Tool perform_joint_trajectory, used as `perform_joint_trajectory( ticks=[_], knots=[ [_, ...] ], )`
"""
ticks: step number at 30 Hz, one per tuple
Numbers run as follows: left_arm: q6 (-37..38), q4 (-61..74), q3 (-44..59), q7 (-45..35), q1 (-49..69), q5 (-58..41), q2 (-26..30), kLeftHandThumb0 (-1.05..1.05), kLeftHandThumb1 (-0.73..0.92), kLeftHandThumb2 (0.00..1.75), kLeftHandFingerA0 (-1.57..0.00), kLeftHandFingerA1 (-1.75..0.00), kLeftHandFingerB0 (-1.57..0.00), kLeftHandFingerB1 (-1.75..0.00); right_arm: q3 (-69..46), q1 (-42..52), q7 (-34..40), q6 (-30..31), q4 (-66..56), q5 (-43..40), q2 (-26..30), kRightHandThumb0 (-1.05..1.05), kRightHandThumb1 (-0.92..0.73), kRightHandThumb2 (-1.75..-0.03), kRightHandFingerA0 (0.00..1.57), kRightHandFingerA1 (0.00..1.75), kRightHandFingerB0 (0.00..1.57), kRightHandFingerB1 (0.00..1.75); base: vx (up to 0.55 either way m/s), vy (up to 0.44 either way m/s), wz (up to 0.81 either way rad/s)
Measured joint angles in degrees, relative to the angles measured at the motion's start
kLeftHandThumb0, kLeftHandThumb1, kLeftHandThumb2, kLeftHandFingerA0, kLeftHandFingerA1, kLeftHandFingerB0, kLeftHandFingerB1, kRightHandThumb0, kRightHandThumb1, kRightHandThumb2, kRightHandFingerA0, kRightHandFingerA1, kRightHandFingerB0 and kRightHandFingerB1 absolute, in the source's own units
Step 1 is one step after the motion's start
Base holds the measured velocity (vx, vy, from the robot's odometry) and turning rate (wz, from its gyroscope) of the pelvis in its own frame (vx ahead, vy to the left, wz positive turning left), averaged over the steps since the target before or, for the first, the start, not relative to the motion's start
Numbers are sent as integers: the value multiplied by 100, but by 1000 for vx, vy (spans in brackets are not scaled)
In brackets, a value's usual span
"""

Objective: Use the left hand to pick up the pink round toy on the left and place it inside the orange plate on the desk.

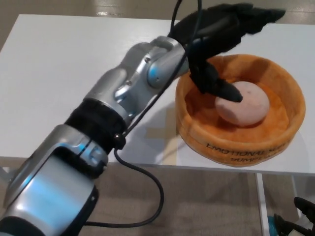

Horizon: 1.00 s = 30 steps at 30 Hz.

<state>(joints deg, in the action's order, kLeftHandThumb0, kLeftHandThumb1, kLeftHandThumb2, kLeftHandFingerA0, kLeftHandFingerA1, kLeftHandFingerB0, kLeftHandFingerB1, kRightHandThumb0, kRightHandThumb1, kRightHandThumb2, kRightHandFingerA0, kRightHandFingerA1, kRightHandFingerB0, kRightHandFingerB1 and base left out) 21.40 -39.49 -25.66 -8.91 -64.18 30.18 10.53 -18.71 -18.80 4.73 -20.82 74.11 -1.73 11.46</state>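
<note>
We judged the task all but finished: the pink round toy [243, 103] lay inside the orange plate [236, 142], resting on its floor toward the middle, and the plate itself sat at the near right edge of the white desk [64, 73]. What remained, as far as we could tell, was only for the arm to draw clear of the plate.

The left hand [221, 39] hung over the plate's far left rim with its fingers [256, 17] spread wide and stretched out toward the far edge of the desk, holding nothing. The thumb [216, 83] pointed down into the plate, its tip overlapping the toy's left side (whether it actually touched the toy or merely passed in front of it, we could not tell from this single view). A black cable [142, 172] trailed from the forearm down past the desk's near edge. The right hand's fingers showed at the bottom right corner.
</note>
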Motion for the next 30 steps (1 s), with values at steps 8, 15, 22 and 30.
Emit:
perform_joint_trajectory(
  ticks=[8, 15, 22, 30],
  knots=[
    [-82, 1768, 538, -464, 510, -543, 263, -43, 36, 52, 0, -23, -4, -26, -2, -8, -3, 0, -6, 2, -3, -29, -41, -74, 30, 85, 21, 66, 0, 0, 0],
    [-168, 3064, 958, -801, 1265, -1173, 642, -14, 42, 53, -18, -35, -29, -31, 6, -14, -2, 0, -13, 17, 0, -29, -41, -74, 31, 91, 20, 70, 0, 0, 0],
    [-250, 3839, 1376, -1112, 2043, -1765, 1157, -12, 67, 59, -42, -47, -51, -41, 7, -23, -3, 0, -21, 24, 2, -27, -42, -74, 29, 85, 20, 65, 0, 0, 0],
    [-359, 4372, 1966, -1763, 3357, -2591, 1914, 8, 65, 62, -33, -46, -40, -38, 9, -65, -2, -1, -28, 44, 8, -26, -38, -79, 30, 99, 20, 74, 0, 0, 0]
  ],
)
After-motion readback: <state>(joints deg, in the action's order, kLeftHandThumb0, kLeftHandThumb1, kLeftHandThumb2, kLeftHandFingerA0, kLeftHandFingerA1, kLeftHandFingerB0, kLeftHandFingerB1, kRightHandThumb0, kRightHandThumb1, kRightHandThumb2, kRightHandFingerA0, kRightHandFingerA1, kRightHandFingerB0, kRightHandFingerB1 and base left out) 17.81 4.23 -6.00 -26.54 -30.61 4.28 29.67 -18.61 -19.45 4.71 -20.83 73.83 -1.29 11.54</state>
